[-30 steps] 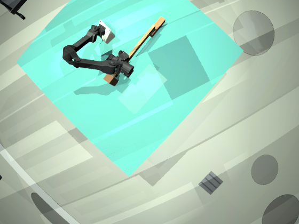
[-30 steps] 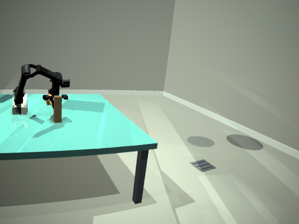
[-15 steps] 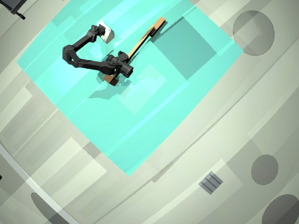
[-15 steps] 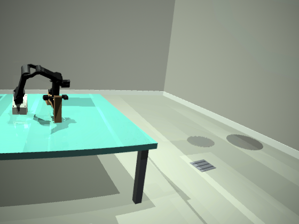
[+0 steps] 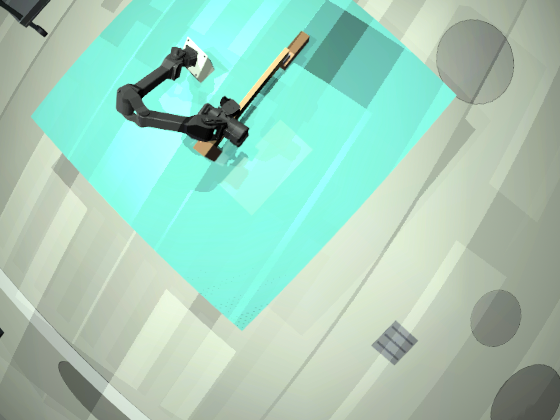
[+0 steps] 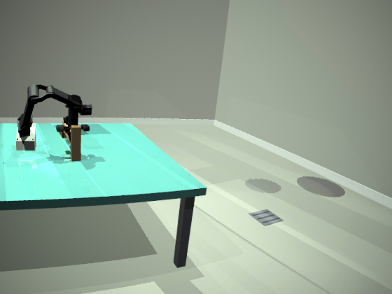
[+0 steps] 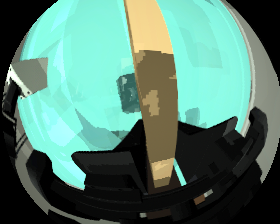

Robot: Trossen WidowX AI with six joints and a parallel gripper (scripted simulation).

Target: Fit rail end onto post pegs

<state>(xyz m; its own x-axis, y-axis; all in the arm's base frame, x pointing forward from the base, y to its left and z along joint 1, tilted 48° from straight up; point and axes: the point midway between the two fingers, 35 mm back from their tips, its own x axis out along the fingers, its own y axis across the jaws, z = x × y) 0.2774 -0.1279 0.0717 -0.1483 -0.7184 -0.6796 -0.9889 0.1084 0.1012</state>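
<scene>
The long pale rail [image 5: 265, 78] [image 7: 156, 27] runs from the low footboard block [image 5: 301, 43] toward the upright brown post [image 5: 204, 148] [image 6: 75, 144]. Its far end lies at the dark bracket [image 5: 287, 59] on the block. My gripper [image 5: 228, 121] [image 7: 150, 121] points down and is shut on the rail close to its near end, just beside the post. The near end is held up off the table, its shadow lying apart below it. The pegs, the holes and any gap between rail end and post are hidden by the gripper; whether the rail is exactly level cannot be told.
The arm's white base plate [image 5: 202, 67] [image 6: 26, 144] stands to the left of the rail, and the arm [image 5: 165, 122] arches from it over to the post. The turquoise table [image 5: 225, 272] [image 6: 140, 180] carries them all. Dark shadows fall across it.
</scene>
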